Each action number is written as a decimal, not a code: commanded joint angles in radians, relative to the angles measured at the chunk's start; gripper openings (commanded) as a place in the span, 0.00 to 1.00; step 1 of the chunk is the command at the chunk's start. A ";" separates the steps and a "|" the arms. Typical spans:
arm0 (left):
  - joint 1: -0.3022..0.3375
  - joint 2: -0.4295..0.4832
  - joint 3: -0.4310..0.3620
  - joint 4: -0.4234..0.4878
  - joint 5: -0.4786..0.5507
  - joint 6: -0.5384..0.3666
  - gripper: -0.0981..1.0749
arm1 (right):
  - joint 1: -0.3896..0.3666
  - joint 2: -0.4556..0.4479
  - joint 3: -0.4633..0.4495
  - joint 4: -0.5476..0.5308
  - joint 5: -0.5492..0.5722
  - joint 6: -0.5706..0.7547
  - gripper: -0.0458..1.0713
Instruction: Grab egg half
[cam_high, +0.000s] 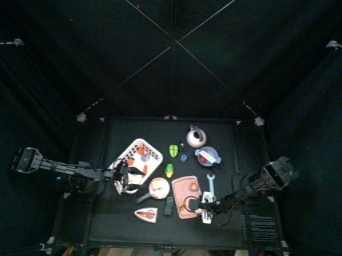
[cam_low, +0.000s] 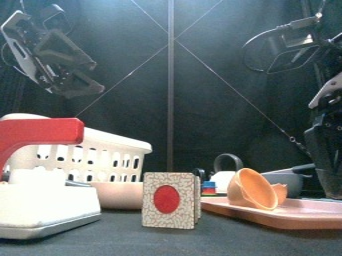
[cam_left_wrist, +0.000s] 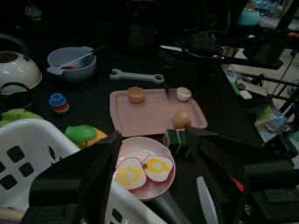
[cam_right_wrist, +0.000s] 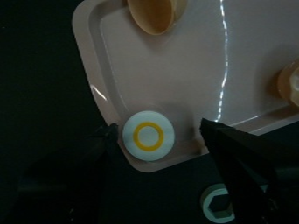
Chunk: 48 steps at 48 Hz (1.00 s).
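Observation:
A white egg half (cam_right_wrist: 149, 135) with a yellow ring lies at a corner of the pink tray (cam_right_wrist: 176, 79). My right gripper (cam_right_wrist: 163, 153) is open, with one jaw on each side of that egg half and not touching it. In the top view it (cam_high: 210, 207) hangs at the tray's (cam_high: 185, 196) right edge. My left gripper (cam_left_wrist: 158, 179) is open above the white basket, near a pink pan (cam_left_wrist: 132, 150) that holds two apple halves (cam_left_wrist: 142, 171) with yellow centres. In the top view it (cam_high: 130, 180) sits next to that pan (cam_high: 160, 187).
A white basket (cam_left_wrist: 35, 166), a green toy (cam_left_wrist: 79, 134), a kettle (cam_left_wrist: 12, 66), a bowl (cam_left_wrist: 70, 61) and a wrench (cam_left_wrist: 136, 76) lie around. Tan pieces (cam_right_wrist: 158, 10) sit on the tray. A thick toy block with a red dot (cam_low: 171, 200) stands at the front.

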 joint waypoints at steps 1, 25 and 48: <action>0.002 -0.002 -0.011 0.000 -0.006 0.002 0.88 | -0.003 -0.014 -0.008 0.002 -0.003 0.000 0.97; 0.003 -0.002 -0.005 0.000 -0.006 0.000 0.88 | -0.003 -0.011 -0.006 0.011 -0.003 0.002 0.96; 0.003 -0.002 -0.005 -0.002 -0.006 0.000 0.88 | -0.003 -0.011 -0.005 0.012 0.003 0.002 0.96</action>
